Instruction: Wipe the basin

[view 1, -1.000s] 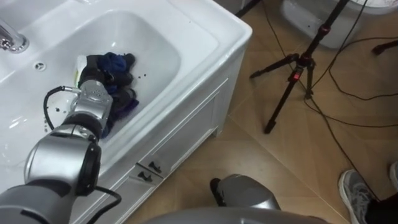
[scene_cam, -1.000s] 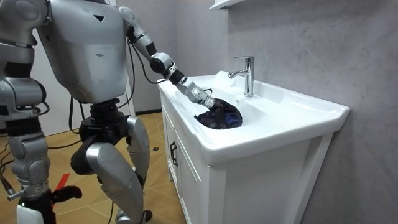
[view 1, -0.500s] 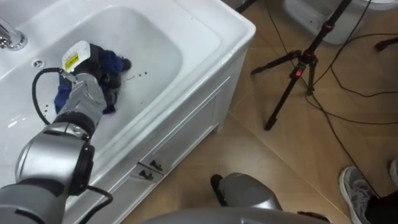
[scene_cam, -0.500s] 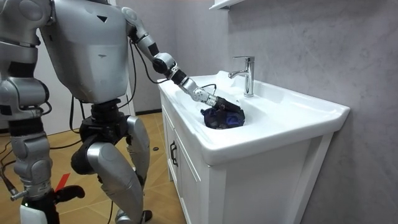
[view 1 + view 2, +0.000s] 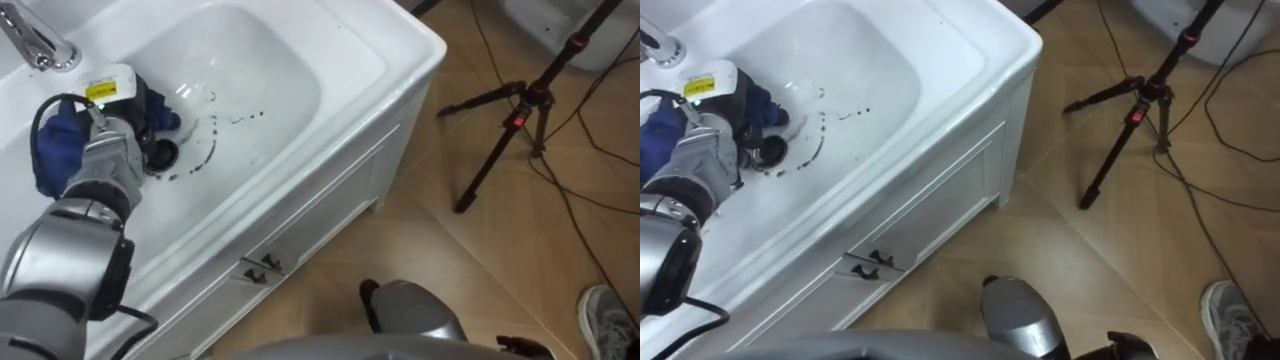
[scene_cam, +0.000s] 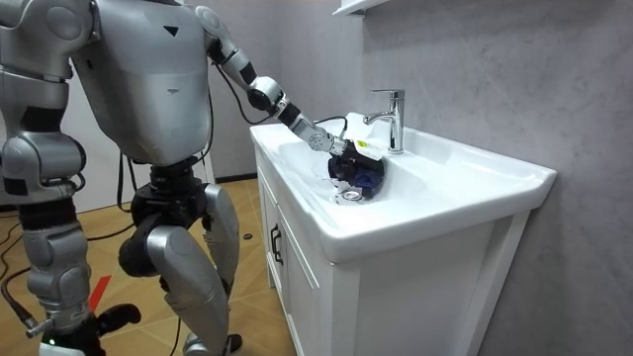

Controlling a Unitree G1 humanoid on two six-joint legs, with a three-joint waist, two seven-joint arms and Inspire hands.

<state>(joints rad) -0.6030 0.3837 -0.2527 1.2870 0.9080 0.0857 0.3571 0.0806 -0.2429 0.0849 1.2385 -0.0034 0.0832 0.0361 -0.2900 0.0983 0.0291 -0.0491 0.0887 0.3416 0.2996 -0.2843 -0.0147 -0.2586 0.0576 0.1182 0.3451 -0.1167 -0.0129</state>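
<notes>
- The left hand (image 5: 108, 160) lies on the blue cloth (image 5: 52, 150) in the white basin (image 5: 300, 60), just below the faucet (image 5: 35, 45). Its fingers are buried in the folds, so I cannot tell its grip.
- Dark streaks (image 5: 205, 150) curve beside the drain (image 5: 160, 152).
- The right hand (image 6: 69, 321) hangs at the robot's side.

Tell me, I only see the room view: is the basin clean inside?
Observer: Not quite. In the left eye view, dark streaks curve around the drain at the bottom of the basin.
Operator: What's on the robot's other side?
Observer: A black tripod stands to the robot's right, past the basin's corner.
Operator: Is anybody near it?
Observer: A person's shoe shows at the lower right corner, beyond the tripod.
</notes>
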